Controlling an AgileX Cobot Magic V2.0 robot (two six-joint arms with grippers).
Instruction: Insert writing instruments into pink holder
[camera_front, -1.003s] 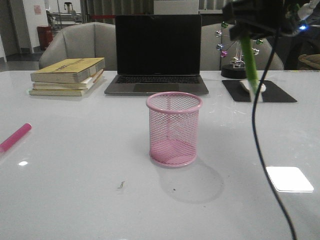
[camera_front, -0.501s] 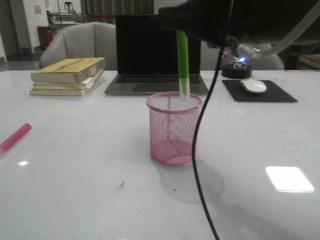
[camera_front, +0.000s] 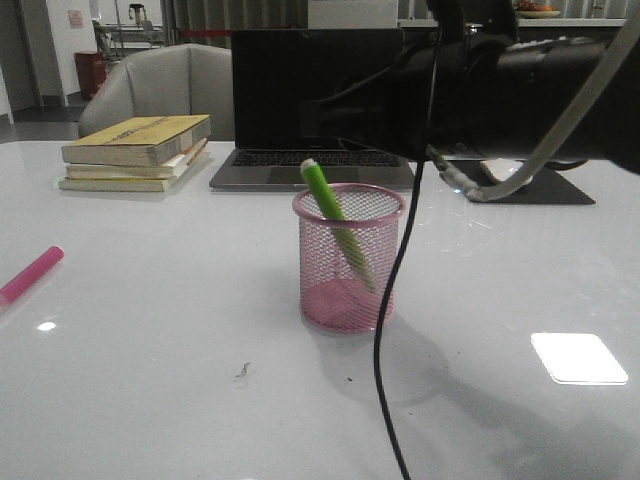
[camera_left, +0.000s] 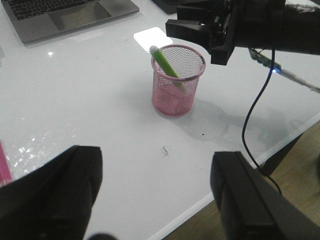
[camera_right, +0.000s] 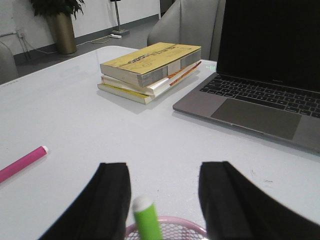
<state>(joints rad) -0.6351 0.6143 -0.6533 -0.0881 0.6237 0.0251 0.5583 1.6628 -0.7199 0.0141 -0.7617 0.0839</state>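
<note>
The right gripper (camera_right: 162, 200) is hanging just above the pink cup (camera_front: 348, 258), its two black fingers (camera_right: 92, 205) spread apart with nothing between them; the green marker's whitish tip is showing in the gap below them. A moment ago that marker was standing upright in the gripper's hold with its lower end just entering the cup. Now the green marker (camera_front: 338, 225) is leaning free inside the cup, its lower end down near the right side of the base and its upper end poking out over the left part of the rim. The right arm (camera_front: 500, 95) is reaching across the front view from the right, lower than before, and is covering the black pad and the mouse that showed earlier. Its black cable (camera_front: 390, 330) is hanging down in front of the cup's right edge.

The left gripper (camera_left: 150, 200) is hovering well back from the cup, its fingers wide apart and empty.

The pink marker (camera_front: 30, 274) is lying flat near the table's left edge, well apart from the cup, unmoved. Behind the cup an open laptop (camera_front: 315, 110) is sitting on the white table (camera_front: 150, 350), with a stack of books (camera_front: 135, 152) to its left. A bright white patch (camera_front: 580, 358) is showing on the table at the right.
</note>
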